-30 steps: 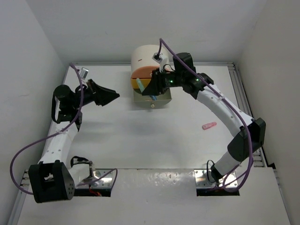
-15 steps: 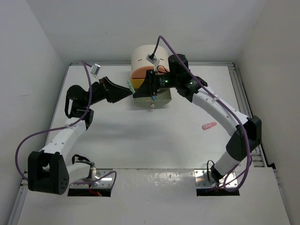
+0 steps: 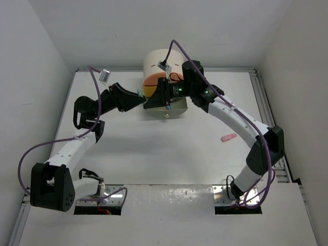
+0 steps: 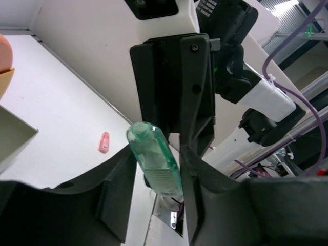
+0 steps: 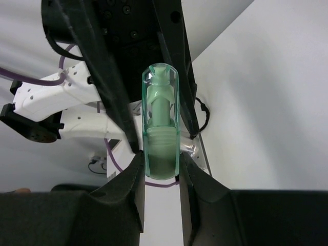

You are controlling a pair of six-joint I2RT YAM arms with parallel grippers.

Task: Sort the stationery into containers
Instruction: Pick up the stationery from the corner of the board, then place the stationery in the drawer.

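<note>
One green capsule (image 4: 156, 164), one pink capsule (image 3: 228, 137), one cabinet (image 3: 156, 61).

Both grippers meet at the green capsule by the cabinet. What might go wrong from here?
The green capsule seems pinched in the air by the right gripper, with the left gripper still closing on it. If one pulls before the other lets go, it may slip or pop out.
In the top view they meet near the left edge of the open drawer, so a dropped capsule could miss it.
The grippers nearly touch; a small drift could knock them together.
</note>
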